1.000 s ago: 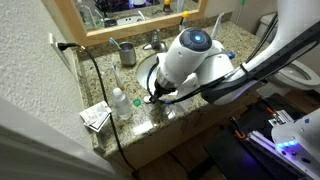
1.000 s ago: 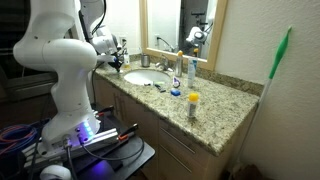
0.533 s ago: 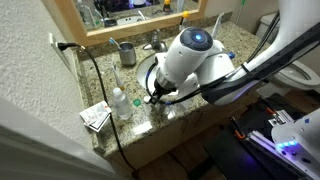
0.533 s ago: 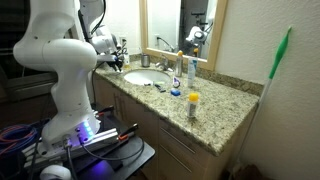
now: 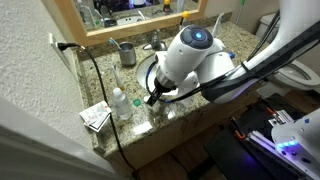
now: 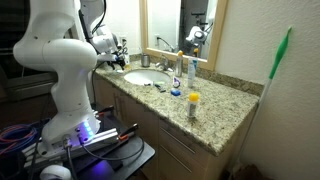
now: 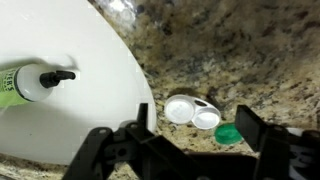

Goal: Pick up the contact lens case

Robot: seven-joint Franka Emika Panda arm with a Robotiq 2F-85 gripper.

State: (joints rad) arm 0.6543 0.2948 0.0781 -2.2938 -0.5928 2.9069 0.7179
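Note:
In the wrist view the contact lens case [image 7: 192,112] lies flat on the speckled granite counter [image 7: 230,50], a small whitish case with two round open cups. My gripper [image 7: 197,135] is open just above it, one black finger [image 7: 138,135] by the sink rim and the other on the right. The case sits between the fingers, slightly ahead of them and untouched. A small green object [image 7: 228,134] lies against the case's right side. In both exterior views the gripper [image 5: 153,97] [image 6: 122,60] hangs low at the counter edge, and the case is partly visible.
The white sink basin [image 7: 60,100] fills the left of the wrist view, with a green pump bottle [image 7: 25,82] lying in it. A clear bottle with a white cap [image 5: 120,102] stands beside the gripper. Small bottles [image 6: 193,103] and a faucet [image 6: 165,60] stand further along the counter.
The arm stays where it was in both exterior views. The jaws have gone from shut to open, and nothing is held.

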